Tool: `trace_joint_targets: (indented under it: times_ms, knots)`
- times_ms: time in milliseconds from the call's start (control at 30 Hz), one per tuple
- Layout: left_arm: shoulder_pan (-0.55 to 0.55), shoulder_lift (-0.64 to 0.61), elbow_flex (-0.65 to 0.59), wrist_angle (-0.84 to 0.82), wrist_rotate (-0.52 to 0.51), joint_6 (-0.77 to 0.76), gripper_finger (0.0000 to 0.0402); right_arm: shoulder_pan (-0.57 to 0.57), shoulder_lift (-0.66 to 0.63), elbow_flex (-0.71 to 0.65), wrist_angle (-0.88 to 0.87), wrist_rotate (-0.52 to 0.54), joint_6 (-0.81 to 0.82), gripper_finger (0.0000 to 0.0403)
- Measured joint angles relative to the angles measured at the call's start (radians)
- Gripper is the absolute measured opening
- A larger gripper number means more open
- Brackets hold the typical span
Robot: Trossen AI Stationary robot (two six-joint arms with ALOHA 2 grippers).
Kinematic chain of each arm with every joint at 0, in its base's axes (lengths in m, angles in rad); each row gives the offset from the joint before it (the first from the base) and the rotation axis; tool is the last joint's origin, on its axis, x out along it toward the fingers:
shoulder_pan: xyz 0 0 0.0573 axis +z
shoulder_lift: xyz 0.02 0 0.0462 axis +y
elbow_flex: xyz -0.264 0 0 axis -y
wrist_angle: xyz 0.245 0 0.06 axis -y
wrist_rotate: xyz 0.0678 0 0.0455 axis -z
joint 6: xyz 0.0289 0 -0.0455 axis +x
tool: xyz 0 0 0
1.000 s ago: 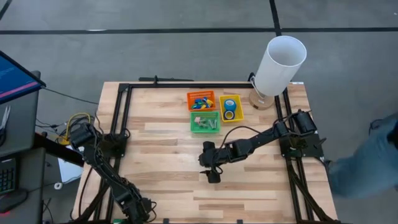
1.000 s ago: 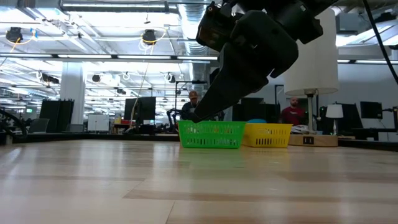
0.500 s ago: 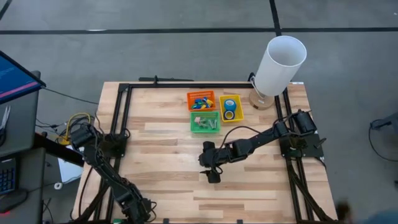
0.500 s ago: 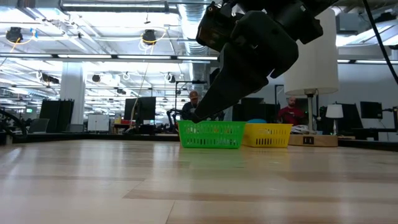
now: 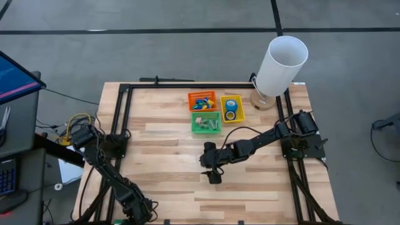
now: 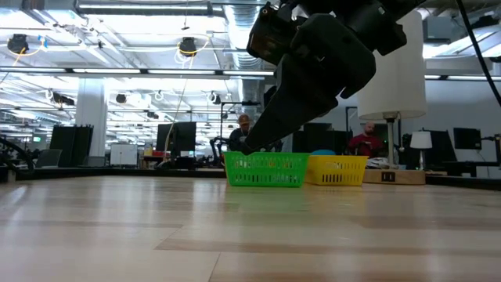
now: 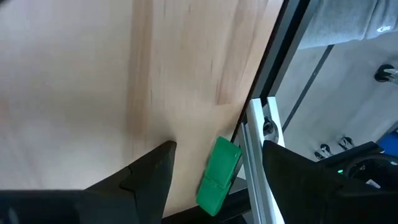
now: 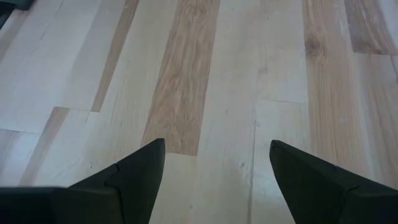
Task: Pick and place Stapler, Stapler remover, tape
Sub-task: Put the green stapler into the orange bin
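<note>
Three small baskets stand together at the table's far middle. The orange one [image 5: 202,100] holds several coloured staplers. The yellow one [image 5: 230,108] holds blue tape rolls [image 5: 230,106]. The green one [image 5: 206,122] holds stapler removers [image 5: 208,124]. My right gripper [image 5: 214,177] hangs open over bare wood [image 8: 216,144] at the table's middle, on the near side of the baskets, with nothing between its fingers. My left gripper [image 7: 217,144] is open at the table's near left edge [image 5: 139,212], above a green piece [image 7: 217,175] by the frame rail.
A tall white lamp [image 5: 282,62] on a wooden base stands at the far right corner, beside the yellow basket. A black frame rail [image 5: 125,112] runs around the table. In the low view the green basket [image 6: 266,169] and the yellow basket [image 6: 337,168] stand side by side behind my right arm.
Neither arm has moved and the baskets stand as before. A person in blue beside the table's right edge has gone out of the high view.
</note>
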Motion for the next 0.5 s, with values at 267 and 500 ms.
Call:
trace_joint_targets:
  times_ms: [267, 500]
  knots:
    - [0.007, 0.0, 0.0, 0.003, -0.002, 0.02, 0.0236, 0.0, 0.0, 0.0, 0.0, 0.0, 0.0, 0.0281]
    - [0.016, 0.0, 0.0, 0.006, -0.009, 0.028, 0.0237, 0.0, 0.0, 0.0, 0.0, 0.0, 0.0, 0.0281]
